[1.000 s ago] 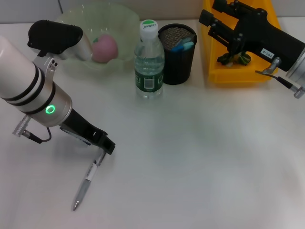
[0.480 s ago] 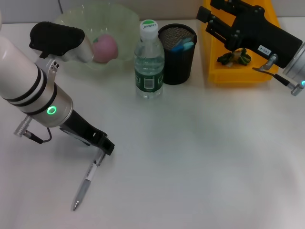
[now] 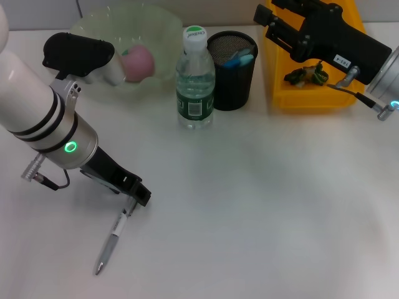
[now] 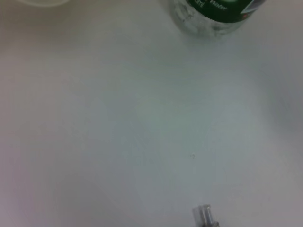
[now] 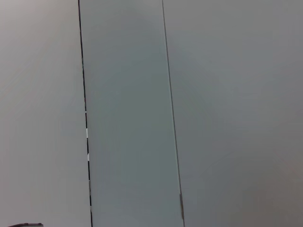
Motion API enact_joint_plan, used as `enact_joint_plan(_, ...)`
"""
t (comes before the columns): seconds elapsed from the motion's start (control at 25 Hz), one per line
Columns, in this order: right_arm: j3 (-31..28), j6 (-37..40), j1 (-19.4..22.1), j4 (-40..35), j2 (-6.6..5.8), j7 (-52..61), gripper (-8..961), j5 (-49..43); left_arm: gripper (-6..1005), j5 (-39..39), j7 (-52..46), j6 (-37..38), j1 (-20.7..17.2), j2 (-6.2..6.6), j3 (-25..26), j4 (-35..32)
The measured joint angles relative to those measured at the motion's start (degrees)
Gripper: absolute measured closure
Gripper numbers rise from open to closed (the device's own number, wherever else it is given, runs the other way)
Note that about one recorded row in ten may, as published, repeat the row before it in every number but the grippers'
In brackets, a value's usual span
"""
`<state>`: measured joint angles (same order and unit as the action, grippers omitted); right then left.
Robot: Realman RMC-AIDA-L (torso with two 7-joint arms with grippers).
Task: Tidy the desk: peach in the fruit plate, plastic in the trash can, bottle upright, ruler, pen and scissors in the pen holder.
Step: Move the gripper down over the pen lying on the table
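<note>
Change since earlier frame: right arm has barely moved, still over the trash can; left arm and pen sit almost where they were.
Left gripper [image 3: 135, 194]: low over the desk [image 3: 262, 205] at its near-left part, fingertips at the upper end of the pen [image 3: 113, 237]; whether they clamp it cannot be made out.
Pen: lies flat on the desk, slanted, metal tip toward the near edge; its clear end shows at the rim of the left wrist view [image 4: 204, 215].
Right gripper [image 3: 267, 17]: raised above the far rim of the trash can [image 3: 312, 98]; finger state cannot be told.
Trash can: far right, crumpled green-and-dark plastic [image 3: 305, 75] lying inside.
Bottle [image 3: 195, 78]: upright, white cap on, between fruit plate and pen holder, just beside both.
Pen holder [image 3: 232, 71]: upright, light blue scissors [image 3: 240, 60] inside; the ruler cannot be picked out.
Fruit plate [image 3: 103, 28]: far left, peach [image 3: 138, 62] resting in it, left arm's elbow overlapping its front.
Open room: centre and right of the desk are bare white from the bottle row to the near edge.
Obstruction: bottle stands nearest on the line from pen to holder.
</note>
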<state>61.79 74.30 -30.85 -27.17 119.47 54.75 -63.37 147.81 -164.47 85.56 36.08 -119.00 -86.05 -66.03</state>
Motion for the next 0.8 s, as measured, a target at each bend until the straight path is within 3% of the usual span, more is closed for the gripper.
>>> enact_joint_plan(0.8,0.0,-0.48,-0.18,-0.35,-0.03,0.0,470,-0.01,380,0.09,0.13,-0.69,0.49,0.09,-0.36,0.99)
